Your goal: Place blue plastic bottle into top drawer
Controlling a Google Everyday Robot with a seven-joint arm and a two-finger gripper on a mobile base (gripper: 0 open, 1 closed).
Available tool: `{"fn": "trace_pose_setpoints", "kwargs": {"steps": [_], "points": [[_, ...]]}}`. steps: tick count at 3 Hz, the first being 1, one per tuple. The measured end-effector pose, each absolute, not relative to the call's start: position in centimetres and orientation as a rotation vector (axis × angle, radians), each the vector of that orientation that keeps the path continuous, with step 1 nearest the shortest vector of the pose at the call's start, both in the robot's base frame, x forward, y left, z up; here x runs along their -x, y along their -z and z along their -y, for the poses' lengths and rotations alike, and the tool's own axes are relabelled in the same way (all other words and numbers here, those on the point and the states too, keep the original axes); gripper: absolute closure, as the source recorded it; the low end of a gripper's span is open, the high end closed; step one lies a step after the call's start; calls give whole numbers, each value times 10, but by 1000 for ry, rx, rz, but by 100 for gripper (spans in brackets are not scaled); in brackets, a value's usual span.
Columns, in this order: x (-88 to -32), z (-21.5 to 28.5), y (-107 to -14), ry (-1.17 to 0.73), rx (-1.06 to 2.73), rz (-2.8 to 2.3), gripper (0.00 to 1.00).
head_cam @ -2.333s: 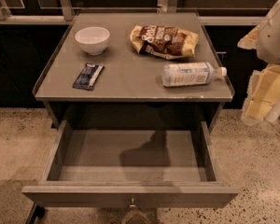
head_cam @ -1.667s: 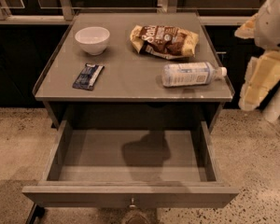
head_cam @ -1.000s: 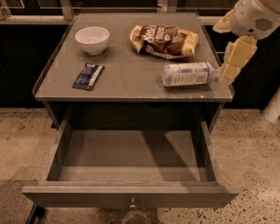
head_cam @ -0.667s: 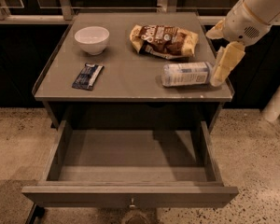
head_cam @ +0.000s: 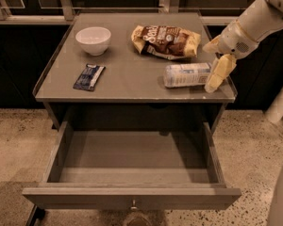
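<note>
The blue plastic bottle (head_cam: pixel 185 75) lies on its side on the right part of the grey table (head_cam: pixel 127 84), near the front edge, with its cap end to the right. My gripper (head_cam: pixel 213 61) has come in from the right on the white arm and is at the bottle's cap end. Its pale fingers (head_cam: pixel 218 72) stand apart, one behind the bottle and one in front, and the cap is hidden by them. The top drawer (head_cam: pixel 132 196) is pulled fully out below the tabletop and is empty, with its small knob at the centre of the front panel.
A white bowl (head_cam: pixel 93 39) stands at the back left. A chip bag (head_cam: pixel 165 41) lies at the back right, just behind the bottle. A small dark blue snack wrapper (head_cam: pixel 89 76) lies at the left front. The table has a raised rim.
My arm has swung in from the right of the table toward the bottle, and the gripper now sits at its cap end. The bottle, drawer and other things have not moved.
</note>
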State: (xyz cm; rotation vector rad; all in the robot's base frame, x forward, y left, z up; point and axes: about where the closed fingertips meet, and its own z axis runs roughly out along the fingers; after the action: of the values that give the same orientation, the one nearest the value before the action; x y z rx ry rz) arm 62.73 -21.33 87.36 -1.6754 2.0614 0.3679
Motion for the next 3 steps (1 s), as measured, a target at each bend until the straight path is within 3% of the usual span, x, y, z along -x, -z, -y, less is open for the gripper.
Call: {"fn": "trace_pose_setpoints", "kwargs": {"steps": [1, 3], "points": [[-635, 212, -841, -414, 1687, -2097, 16], [-636, 219, -817, -415, 1692, -2159, 61]]}}
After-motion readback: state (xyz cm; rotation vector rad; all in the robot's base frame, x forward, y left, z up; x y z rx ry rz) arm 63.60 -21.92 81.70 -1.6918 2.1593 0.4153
